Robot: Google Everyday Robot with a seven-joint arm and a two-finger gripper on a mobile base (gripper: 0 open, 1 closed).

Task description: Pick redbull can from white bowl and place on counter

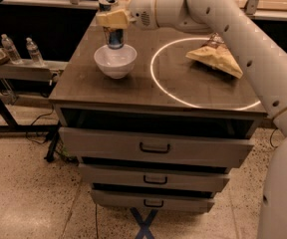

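The redbull can is upright, silver and blue, with its pull-tab top showing. My gripper is shut on its upper part and holds it above the back rim of the white bowl; whether its base is clear of the rim I cannot tell. The bowl sits on the left part of the counter, outside the thin white circle. My white arm reaches in from the upper right.
A crinkled yellow-brown chip bag lies inside the circle at the right. Two clear water bottles stand on a low rack left of the cabinet. Drawers sit below the counter's front edge.
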